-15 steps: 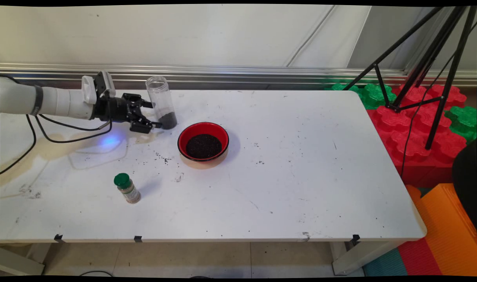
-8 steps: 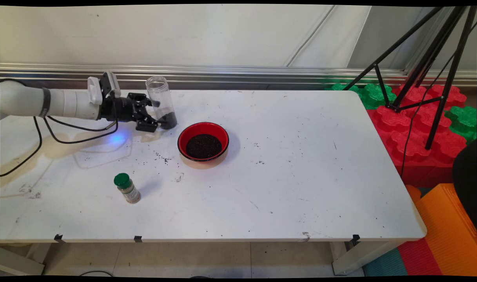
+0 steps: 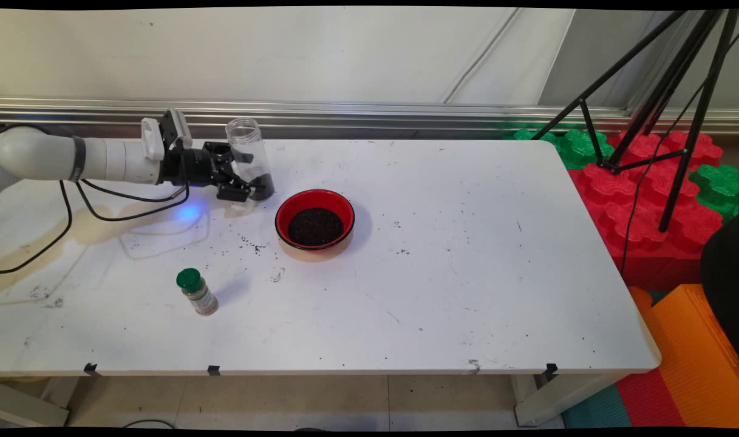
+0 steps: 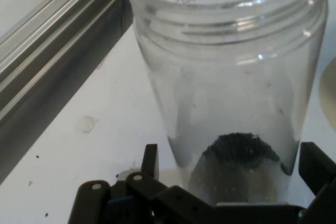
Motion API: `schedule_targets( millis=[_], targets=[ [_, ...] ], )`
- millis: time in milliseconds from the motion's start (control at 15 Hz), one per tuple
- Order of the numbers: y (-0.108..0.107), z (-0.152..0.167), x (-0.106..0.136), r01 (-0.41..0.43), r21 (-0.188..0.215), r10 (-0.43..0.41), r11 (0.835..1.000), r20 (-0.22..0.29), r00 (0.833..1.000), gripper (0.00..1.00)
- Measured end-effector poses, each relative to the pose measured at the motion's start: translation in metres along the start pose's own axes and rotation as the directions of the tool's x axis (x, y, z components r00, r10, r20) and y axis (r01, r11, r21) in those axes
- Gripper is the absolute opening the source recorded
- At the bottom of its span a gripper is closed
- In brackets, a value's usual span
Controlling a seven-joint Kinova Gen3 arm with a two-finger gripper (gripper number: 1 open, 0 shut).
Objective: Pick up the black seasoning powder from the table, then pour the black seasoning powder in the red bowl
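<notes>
My end effector is open around a clear plastic jar, one finger on each side. The jar stands upright on the table.

Mirrored date print on jar

White arm here, a smooth round tube with a dark band circling it near the wrist. Past that, a pale boxy module with a black plate stands up off the wrist. Then it all goes black: the gripper is a cluster of matte black linkage bars. Black cables loop loose beneath the arm. From the hand view, the linkage shows flat black bars pinned with small silvery screws, and two blunt black fingers.
</notes>
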Motion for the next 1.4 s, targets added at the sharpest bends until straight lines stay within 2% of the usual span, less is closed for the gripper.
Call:
schedule_targets(
  millis=[400, 467, 1067, 1400],
  targets=[
    [-0.0014, 0.0038, 0.0016, 0.008, 0.004, -0.008, 1.0, -0.012, 1.0, 1.0],
    [-0.0016, 0.0043, 0.0019, 0.009, 0.004, -0.009, 1.0, -0.014, 1.0, 0.0],
    [-0.0034, 0.0051, 0.0032, 0.01, -0.001, -0.01, 1.0, -0.02, 1.0, 0.0],
    [-0.004, 0.0056, 0.0097, -0.029, -0.021, 0.028, 0.999, -0.029, 0.999, 0.0]
  ],
)
